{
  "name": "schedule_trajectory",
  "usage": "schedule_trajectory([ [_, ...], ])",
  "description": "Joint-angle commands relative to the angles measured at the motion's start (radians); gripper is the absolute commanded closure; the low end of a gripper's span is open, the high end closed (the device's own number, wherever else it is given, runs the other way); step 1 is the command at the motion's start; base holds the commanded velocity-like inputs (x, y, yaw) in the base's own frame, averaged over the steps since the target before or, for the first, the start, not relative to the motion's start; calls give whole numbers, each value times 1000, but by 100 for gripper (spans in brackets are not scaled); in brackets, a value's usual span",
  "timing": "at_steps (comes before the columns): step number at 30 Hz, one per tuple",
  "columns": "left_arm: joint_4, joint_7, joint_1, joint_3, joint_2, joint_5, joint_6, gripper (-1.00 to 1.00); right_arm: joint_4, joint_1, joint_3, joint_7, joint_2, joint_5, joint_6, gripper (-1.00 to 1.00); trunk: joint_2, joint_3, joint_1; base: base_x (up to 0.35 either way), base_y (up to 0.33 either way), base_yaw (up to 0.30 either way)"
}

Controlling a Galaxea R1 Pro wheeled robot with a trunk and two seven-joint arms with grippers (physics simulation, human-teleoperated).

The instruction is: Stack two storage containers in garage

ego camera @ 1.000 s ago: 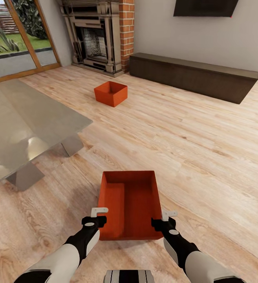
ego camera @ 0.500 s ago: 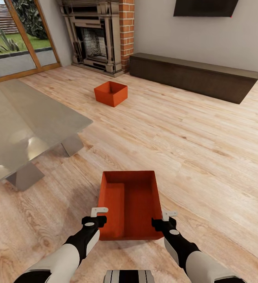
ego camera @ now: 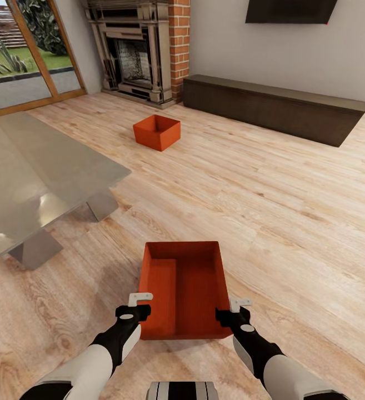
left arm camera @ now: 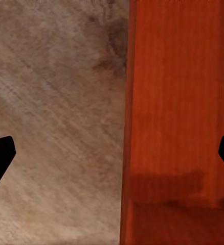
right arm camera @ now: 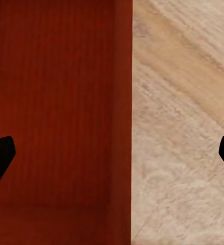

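Left gripper and right gripper, both spread wide, straddle the side walls of the near container on the wood floor (second container lies well apart, near the fireplace). Closing both evenly on the thin walls should keep the lift level.

The left tool looks straight down with its two dark fingertips spread wide, one at each edge of the frame. Between them runs the thin rim of an orange-red storage container. One tip hangs over the container's inside, the other over the light wood-plank floor. A faint shadow lies across the container's inner surface.
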Motion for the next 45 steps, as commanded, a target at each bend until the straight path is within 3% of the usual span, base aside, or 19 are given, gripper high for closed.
schedule_trajectory([
  [1,-1,2,0,5,-1,-9,4,-100,1,-1,8,-7,0,1,-1,-100,0,-1,0,0,0,0],
  [8,-1,2,0,5,-1,-9,4,-100,1,-1,4,-8,0,-2,-1,-100,0,-1,0,0,0,0],
  [18,-2,2,0,5,-1,-9,4,-100,1,-1,4,-7,0,-2,-1,-100,-70,-32,38,0,0,0],
  [43,-4,1,0,8,0,-9,4,-100,1,-1,2,-8,3,-7,0,-100,-70,-32,38,0,0,0],
  [44,-4,1,0,8,1,-8,4,100,1,-1,2,-8,3,-6,0,-100,-70,-32,38,0,0,0],
  [45,-4,0,0,8,1,-8,4,100,1,-1,2,-7,3,-6,1,100,-70,-32,38,0,0,0],
])
